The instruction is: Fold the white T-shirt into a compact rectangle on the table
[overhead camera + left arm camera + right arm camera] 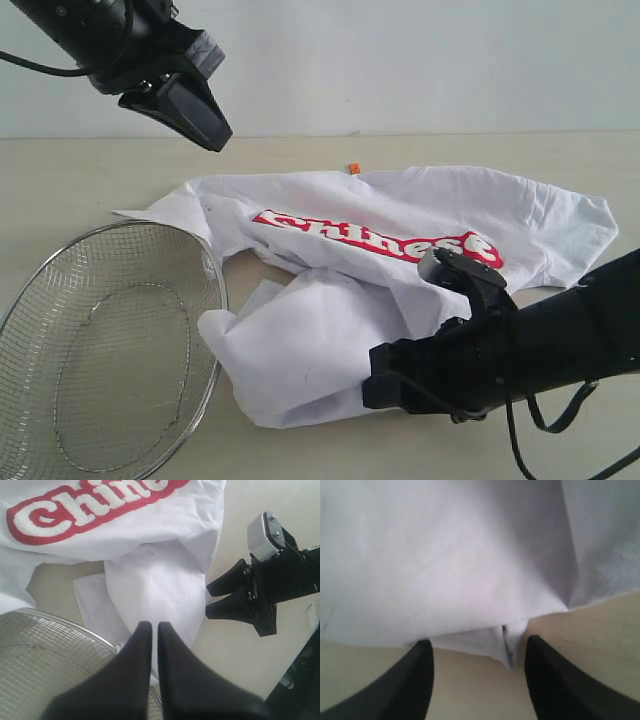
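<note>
Starting with the exterior view, the white T-shirt (400, 260) lies crumpled across the middle of the table (60, 180), its lower part bunched and turned over towards the near edge. The left hand (210, 130) hangs high over the far left of the table, well apart from the cloth, its fingers together and holding nothing. The right hand (385, 378) sits low at the near right, at the shirt's near edge; from here I cannot tell how its fingers stand. A red banner (380, 238) across the chest reads "Chinese" in white letters, the start partly creased. A small orange neck tag (352, 168) shows at the far edge of the collar. A round wire-mesh basket (100, 350) rests at the near left, its rim just beside the shirt's turned-over part.

From the left wrist view, the left hand (150, 627) has its fingers pressed together with only a thin slit between them. It hangs above the shirt (165, 580) and the basket (40, 655) rim. "Chin" can be read on the banner (75, 510). The right hand (210, 596) shows beside the cloth's edge over bare table (235, 650), fingers apart.

From the right wrist view, the right hand (477, 641) is spread wide, clamping nothing. A folded corner of the shirt (445, 565) dips between its fingers (422, 670), touching neither, with table (470, 695) beneath
</note>
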`<state>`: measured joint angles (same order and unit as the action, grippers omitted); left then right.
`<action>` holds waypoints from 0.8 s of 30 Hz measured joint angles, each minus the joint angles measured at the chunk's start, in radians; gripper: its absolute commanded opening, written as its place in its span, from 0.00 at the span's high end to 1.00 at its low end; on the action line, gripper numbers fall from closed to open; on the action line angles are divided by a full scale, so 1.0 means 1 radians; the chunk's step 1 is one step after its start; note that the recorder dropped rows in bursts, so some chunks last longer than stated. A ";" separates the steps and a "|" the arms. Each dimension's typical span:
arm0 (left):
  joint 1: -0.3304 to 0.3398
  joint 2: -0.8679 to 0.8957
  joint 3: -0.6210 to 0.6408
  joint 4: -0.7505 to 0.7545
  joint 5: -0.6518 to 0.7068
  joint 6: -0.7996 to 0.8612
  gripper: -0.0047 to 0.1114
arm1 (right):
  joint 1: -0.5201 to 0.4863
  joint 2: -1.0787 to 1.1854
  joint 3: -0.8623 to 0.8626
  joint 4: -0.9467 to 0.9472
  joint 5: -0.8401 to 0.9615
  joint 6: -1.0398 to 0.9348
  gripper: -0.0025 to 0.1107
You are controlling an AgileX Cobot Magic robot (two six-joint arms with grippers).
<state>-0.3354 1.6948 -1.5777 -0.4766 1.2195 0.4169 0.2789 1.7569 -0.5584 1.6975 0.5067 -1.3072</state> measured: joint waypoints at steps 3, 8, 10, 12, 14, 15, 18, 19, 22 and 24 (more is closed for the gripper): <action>0.000 0.000 0.000 0.000 0.000 0.000 0.92 | 0.000 0.002 0.000 0.000 0.006 0.000 0.53; 0.000 0.000 0.000 0.000 0.000 0.000 0.92 | 0.000 0.011 -0.001 0.002 0.023 0.000 0.53; 0.000 0.000 0.000 0.000 0.000 0.000 0.92 | 0.000 0.024 -0.002 0.008 0.040 0.000 0.53; 0.000 0.000 0.000 0.000 0.000 0.000 0.92 | 0.000 0.036 -0.004 0.015 0.055 -0.003 0.53; 0.000 0.000 0.000 0.000 0.000 0.000 0.92 | 0.000 0.045 -0.006 0.017 0.068 -0.005 0.59; 0.000 0.000 0.000 0.000 0.000 0.000 0.92 | 0.000 0.048 -0.008 0.019 0.070 -0.006 0.63; 0.000 0.000 0.000 0.000 0.000 0.000 0.92 | 0.000 0.056 -0.010 0.019 0.068 -0.008 0.78; 0.000 0.000 0.000 0.000 0.000 0.000 0.92 | 0.000 0.056 -0.010 0.019 0.063 -0.008 0.83; 0.000 0.000 0.000 0.000 0.000 0.000 0.92 | 0.000 0.062 -0.010 0.016 0.050 -0.010 0.96; 0.000 0.000 0.000 0.000 0.000 0.000 0.92 | 0.000 0.066 -0.010 0.013 0.042 -0.015 0.98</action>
<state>-0.3354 1.6948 -1.5777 -0.4766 1.2195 0.4169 0.2789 1.8226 -0.5686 1.7107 0.5489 -1.3220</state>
